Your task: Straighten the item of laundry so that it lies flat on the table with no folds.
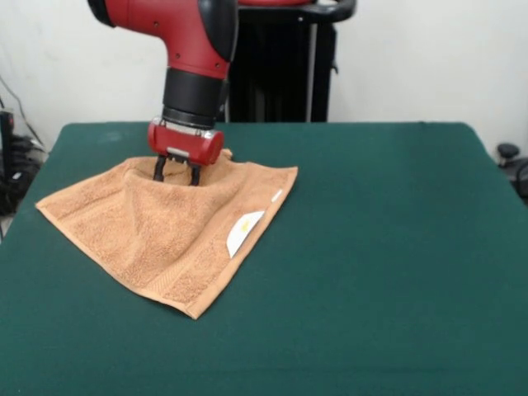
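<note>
The orange-tan towel (161,235) lies on the left half of the dark green table (388,247), spread like a diamond with one corner toward the front. Its white label (244,232) shows at the right edge. My gripper (177,175) comes down at a slant onto the towel's far part. Its two dark fingers (195,175) stand apart in the cloth. The cloth rises in a tent toward them, with creases running down from the fingers. The towel's far corner shows just to the right of the gripper.
The robot's black pedestal (280,62) stands behind the table's far edge. Cables and dark gear show off the table's left edge (12,165), and a dark object off its right edge (510,161).
</note>
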Available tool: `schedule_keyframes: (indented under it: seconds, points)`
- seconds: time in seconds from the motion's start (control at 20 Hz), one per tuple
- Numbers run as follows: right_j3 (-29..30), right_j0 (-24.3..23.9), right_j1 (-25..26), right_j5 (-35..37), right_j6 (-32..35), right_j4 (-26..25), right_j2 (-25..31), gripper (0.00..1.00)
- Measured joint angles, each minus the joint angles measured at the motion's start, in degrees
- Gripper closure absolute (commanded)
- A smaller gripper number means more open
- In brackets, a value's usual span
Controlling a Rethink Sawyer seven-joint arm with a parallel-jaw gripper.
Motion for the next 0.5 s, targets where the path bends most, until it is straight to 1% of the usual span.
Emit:
schedule_keyframes:
  seconds: [0.2,0.5]
  points:
    - [0.28,0.29,0.62,-2.29,0.0,0.0,-0.7,0.0]
    - [0.27,0.11,0.71,-2.64,0.0,-0.59,-0.79,0.0]
